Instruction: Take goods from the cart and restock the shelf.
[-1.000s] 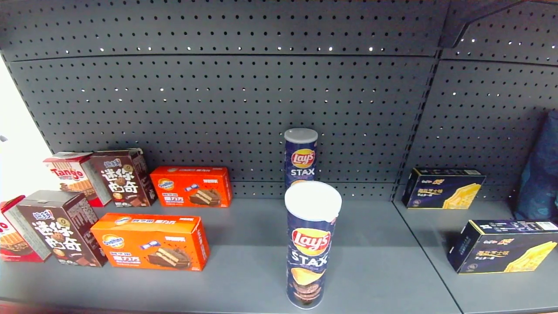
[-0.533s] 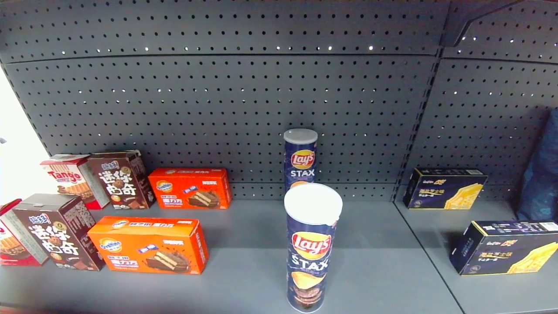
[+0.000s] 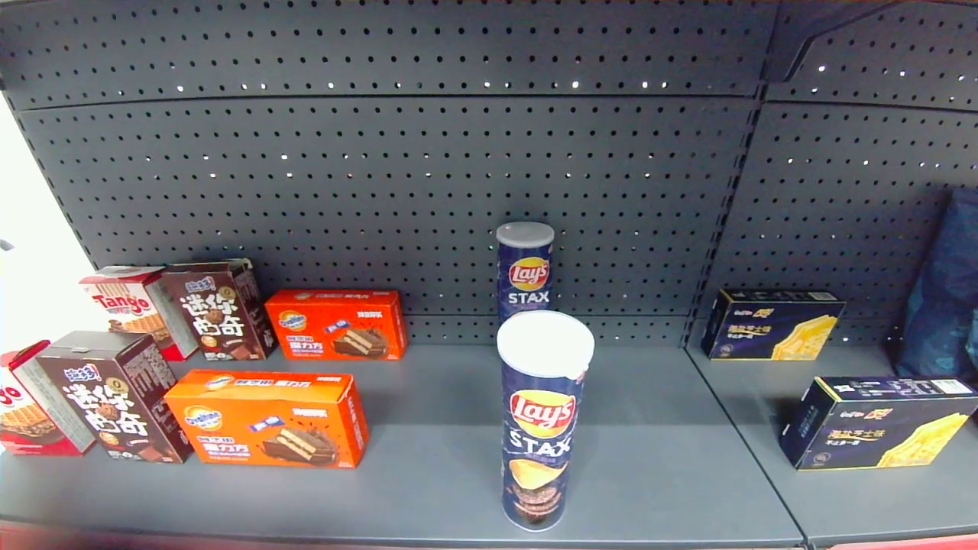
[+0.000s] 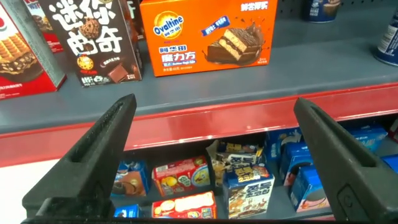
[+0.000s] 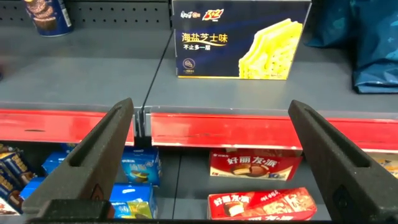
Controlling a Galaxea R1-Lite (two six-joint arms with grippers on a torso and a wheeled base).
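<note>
Two sets of jaws, and both are spread wide with nothing between them: the left jaws hang out in front of the shelf's (image 3: 657, 458) red front strip (image 4: 205, 121), the right jaws likewise further along, where two shelf boards meet. Past the left jaws, up on the shelf and well apart from them, sits the front orange cake box (image 4: 208, 34) with a brown biscuit box (image 4: 87, 40) just beside it. Past the right jaws lies a navy cheese-wafer box (image 5: 239, 40), also out of touch. Between those groups a tall crisp can (image 3: 544, 428) stands upright near the shelf's front edge, and a second can (image 3: 526, 271) stands behind it against the pegboard back. More packets fill the lower shelf (image 4: 230, 180) beneath the strip. I hold no stock to place, so I judge the step in hand is fetching more. Goods like these should be light. The boxes are thin card that would dent under a hard squeeze, so I would close across the narrow sides near the middle. The cans are stiffer but smooth, round and top-heavy, so I would grip mid-body and set them down straight.
</note>
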